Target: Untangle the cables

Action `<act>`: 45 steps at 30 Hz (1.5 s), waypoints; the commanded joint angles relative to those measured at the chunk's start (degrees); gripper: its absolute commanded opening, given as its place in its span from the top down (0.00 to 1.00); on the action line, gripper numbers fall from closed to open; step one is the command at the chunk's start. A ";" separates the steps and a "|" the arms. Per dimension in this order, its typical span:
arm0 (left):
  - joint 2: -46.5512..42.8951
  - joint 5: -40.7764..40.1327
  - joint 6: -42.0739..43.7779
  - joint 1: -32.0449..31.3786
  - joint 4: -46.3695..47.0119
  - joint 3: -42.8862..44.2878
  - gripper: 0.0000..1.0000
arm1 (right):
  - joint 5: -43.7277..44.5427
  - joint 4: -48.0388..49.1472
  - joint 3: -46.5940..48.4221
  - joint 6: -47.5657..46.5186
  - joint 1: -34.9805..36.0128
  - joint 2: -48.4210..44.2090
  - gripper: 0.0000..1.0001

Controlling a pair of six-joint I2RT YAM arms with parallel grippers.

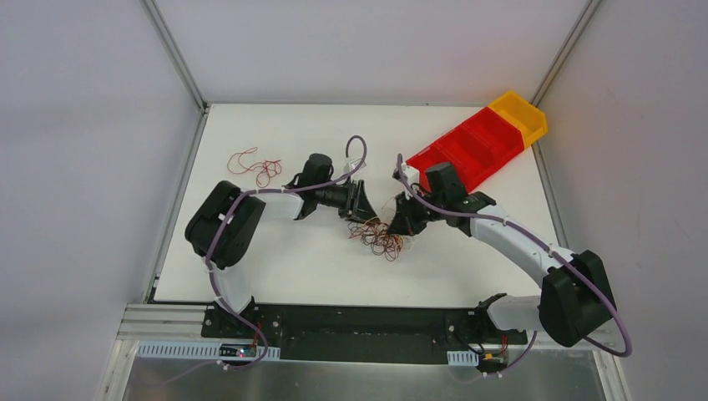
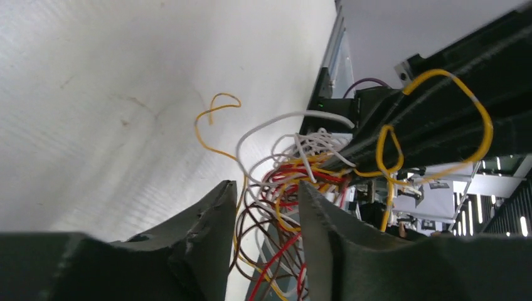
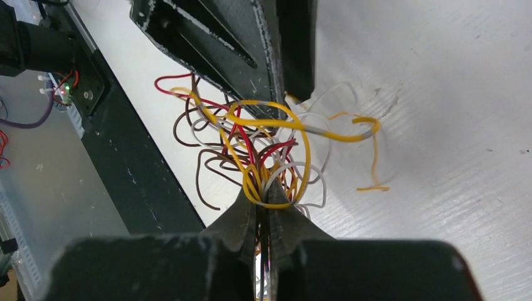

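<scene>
The cables (image 1: 382, 241) lie bunched centrally between both tools — right gripper (image 3: 262, 194) pinches a yellow-white bundle, left gripper (image 2: 266, 186) half-spread, strands threading its gap. White table (image 1: 467, 259), pale walls (image 1: 83, 125) — red bins (image 1: 467, 150) far right.

You see the whole counter (image 1: 284, 276) from above and behind the arm bases (image 1: 230, 311). Your wrist views look along the left hand (image 2: 266, 188) and right hand (image 3: 262, 191) at close range. All three share the cables (image 1: 382, 240) at mid-counter.
</scene>
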 commanded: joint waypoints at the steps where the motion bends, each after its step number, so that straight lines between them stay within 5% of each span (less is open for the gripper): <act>1: -8.81 5.68 -3.42 1.75 4.31 -0.96 0.69 | -0.25 0.74 2.65 1.99 -2.05 -1.51 1.00; 3: -12.78 8.25 -2.86 3.29 1.23 -0.64 0.96 | -0.05 -0.17 2.10 2.00 -3.58 -1.76 0.99; 4: -14.72 8.76 -2.15 4.24 -1.70 -0.21 1.00 | -0.04 -0.79 1.83 1.81 -4.04 -1.85 0.97; 10: -26.81 7.77 3.24 11.96 -17.19 4.19 1.00 | 1.66 -4.56 0.45 -0.32 -6.07 -1.88 0.86; 14: -29.48 4.10 12.19 14.21 -30.31 7.42 1.00 | -1.17 -4.01 -0.04 -0.11 -6.77 -2.56 1.00; 15: -29.09 3.17 15.77 13.79 -34.06 7.89 0.87 | -2.06 -2.62 0.03 1.06 -6.53 -3.42 1.00; 17: -27.84 2.76 17.99 12.58 -35.64 7.47 0.44 | -2.93 -0.99 0.81 2.29 -5.45 -4.34 1.00; 18: -27.24 2.11 18.56 11.59 -35.60 7.42 0.35 | -3.18 -0.84 1.58 2.66 -4.79 -4.35 1.00; 21: -26.09 0.84 22.59 6.98 -35.69 8.62 0.30 | -4.31 -1.23 3.95 4.26 -2.97 -3.73 1.00; 34: -17.67 1.87 27.82 -3.17 -35.87 12.32 0.57 | -5.21 -1.65 8.00 6.50 1.05 -1.83 0.99; 39: -18.93 2.96 26.24 -3.64 -35.63 14.42 1.00 | -3.55 -2.53 6.95 5.44 1.03 -2.12 0.92; 45: -25.16 4.67 17.39 1.64 -34.64 19.00 1.00 | -1.17 -3.42 2.65 4.74 -4.01 0.10 0.78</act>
